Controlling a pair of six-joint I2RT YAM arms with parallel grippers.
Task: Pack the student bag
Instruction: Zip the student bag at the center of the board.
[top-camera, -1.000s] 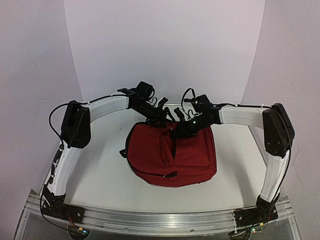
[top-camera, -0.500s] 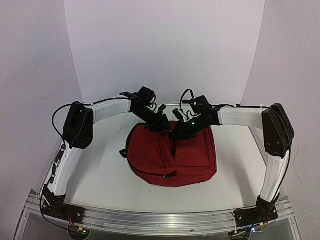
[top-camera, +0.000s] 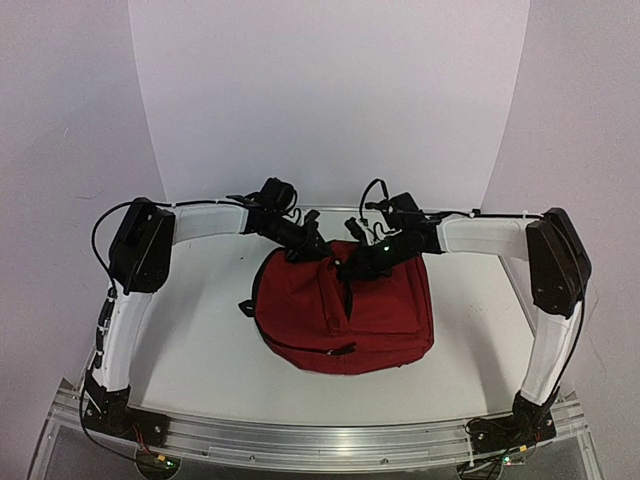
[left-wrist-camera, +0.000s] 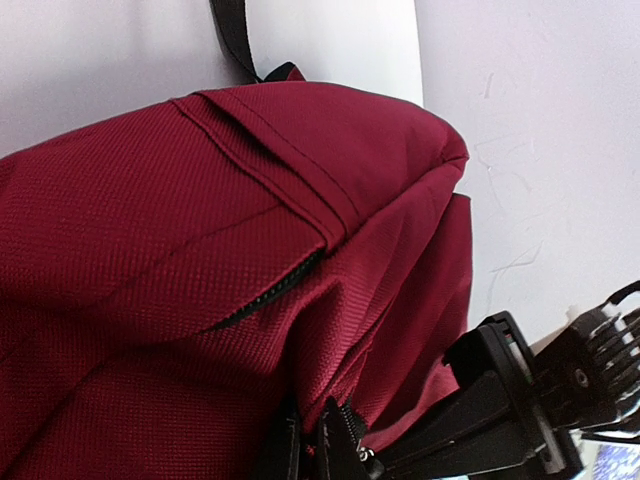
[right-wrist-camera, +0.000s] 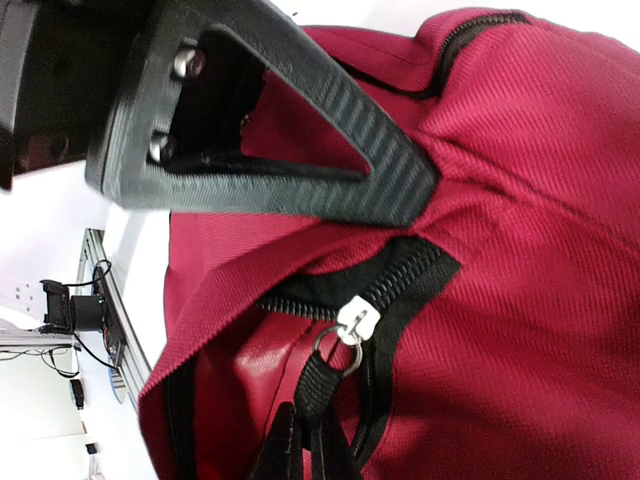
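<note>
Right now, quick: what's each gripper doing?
Left gripper: closed, pinching the student bag fabric by its zip.
Right gripper: closed on the bag's black zip pull.

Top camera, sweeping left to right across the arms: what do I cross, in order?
From the left: left arm's elbow → left gripper → right gripper → right arm's elbow. The student bag spans beneath both grippers, so it has no single place.

student bag (top-camera: 345, 320): coarse woven cloth, matt | zip ring (right-wrist-camera: 340, 352): shiny metal | table (top-camera: 200, 350): smooth white
</note>
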